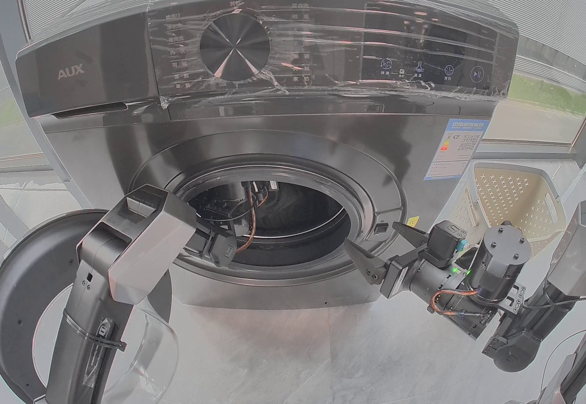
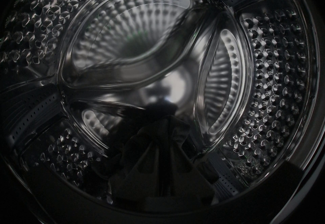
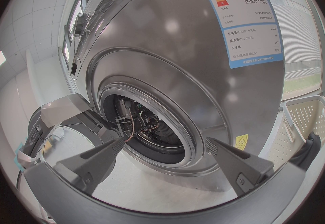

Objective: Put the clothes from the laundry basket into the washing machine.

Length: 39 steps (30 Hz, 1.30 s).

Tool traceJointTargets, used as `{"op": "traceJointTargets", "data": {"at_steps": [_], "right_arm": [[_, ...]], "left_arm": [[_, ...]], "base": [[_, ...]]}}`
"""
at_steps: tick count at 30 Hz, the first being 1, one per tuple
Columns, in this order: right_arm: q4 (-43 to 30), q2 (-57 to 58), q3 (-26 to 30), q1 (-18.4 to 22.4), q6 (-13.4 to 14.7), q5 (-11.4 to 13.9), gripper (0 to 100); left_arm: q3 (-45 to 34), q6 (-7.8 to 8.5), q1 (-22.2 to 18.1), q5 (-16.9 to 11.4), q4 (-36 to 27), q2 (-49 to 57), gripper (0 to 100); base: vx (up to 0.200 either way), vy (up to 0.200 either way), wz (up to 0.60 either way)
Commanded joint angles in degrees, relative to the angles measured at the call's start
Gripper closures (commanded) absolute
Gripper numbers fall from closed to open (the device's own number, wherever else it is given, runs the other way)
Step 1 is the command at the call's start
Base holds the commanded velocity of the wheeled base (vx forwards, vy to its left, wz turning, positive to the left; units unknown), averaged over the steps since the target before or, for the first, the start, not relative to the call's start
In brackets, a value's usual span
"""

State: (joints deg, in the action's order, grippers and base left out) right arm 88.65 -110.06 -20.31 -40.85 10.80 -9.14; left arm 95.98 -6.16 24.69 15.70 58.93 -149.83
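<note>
Right gripper (image 1: pixel 372 234) wide open, empty | left gripper (image 3: pixel 149 126) in drum (image 2: pixel 271 65), unclear | garment (image 2: pixel 159 167) beyond it

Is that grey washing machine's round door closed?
No, the round glass door stands swung open beside the exposed drum opening of the grey metal washing machine.

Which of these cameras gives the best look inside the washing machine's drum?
The left wrist view: it looks straight into the drum, with a dark garment lying at the bottom. The head view and right wrist view show its dark opening from outside, largely blocked by the left arm.
</note>
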Motion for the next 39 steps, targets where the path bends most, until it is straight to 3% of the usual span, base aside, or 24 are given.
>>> {"op": "traceJointTargets", "data": {"at_steps": [1, 2, 3, 8, 15, 19, 26, 30, 35, 36, 37, 39], "right_arm": [[0.0, 0.0, 0.1, 0.1, 0.0, 0.0, 0], [0.0, 0.0, 0.1, 0.1, 0.0, 0.0, 0], [0.0, 0.0, 0.1, 0.1, 0.0, 0.0, 0], [0.0, 0.0, 0.3, 0.0, 0.0, 0.0, 0], [0.0, 0.0, 0.4, 0.0, 0.0, 0.0, 0], [0.0, 0.1, 0.4, 0.2, 0.0, 0.0, 0], [0.0, 0.5, 0.6, -0.1, 0.0, 0.0, 0], [0.0, 1.2, 2.5, -0.2, -0.3, 0.0, 0], [-0.1, 3.6, 5.7, 0.7, -0.7, 0.4, 0], [-0.1, 3.6, 5.7, 0.7, -0.7, 0.4, 0], [-0.1, 4.7, 7.4, 0.2, -0.8, 0.1, 0], [-0.1, 5.0, 9.1, 0.1, -1.0, -0.4, 0]], "left_arm": [[-0.2, -0.08, 0.2, 0.0, 0.2, -0.4, 100], [-0.3, -0.08, 0.3, 0.0, 0.2, -0.4, 100], [-0.3, -0.08, 0.4, 0.0, 0.2, -0.4, 0], [-0.8, -0.96, 0.6, 0.0, 0.3, -0.2, 0], [-3.7, -0.96, 1.2, 0.0, 0.6, 0.5, 0], [-10.5, -0.88, 3.7, 0.0, 2.2, 3.3, 0], [-29.9, -0.79, 10.9, 0.0, 8.9, 10.1, 0], [-36.1, -0.88, 12.8, 0.0, 12.4, 12.4, 0], [-51.9, -1.05, 16.4, 0.1, 20.5, 21.1, 0], [-51.9, -1.05, 16.4, 0.1, 20.5, 21.1, 0], [-57.3, -1.05, 17.0, 0.1, 22.5, 24.9, 0], [-63.2, -0.35, 16.9, 0.1, 24.5, 28.9, 0]], "base": [[0.000, 0.000, 0.00], [0.000, 0.000, 0.00], [0.000, 0.000, 0.00], [0.000, 0.000, 0.00], [0.000, 0.000, 0.00], [0.000, 0.000, 0.00], [0.000, 0.000, 0.00], [0.000, 0.000, 0.00], [0.000, 0.000, 0.00], [0.000, 0.000, 0.00], [0.000, 0.000, 0.00], [0.000, 0.000, 0.00]]}}
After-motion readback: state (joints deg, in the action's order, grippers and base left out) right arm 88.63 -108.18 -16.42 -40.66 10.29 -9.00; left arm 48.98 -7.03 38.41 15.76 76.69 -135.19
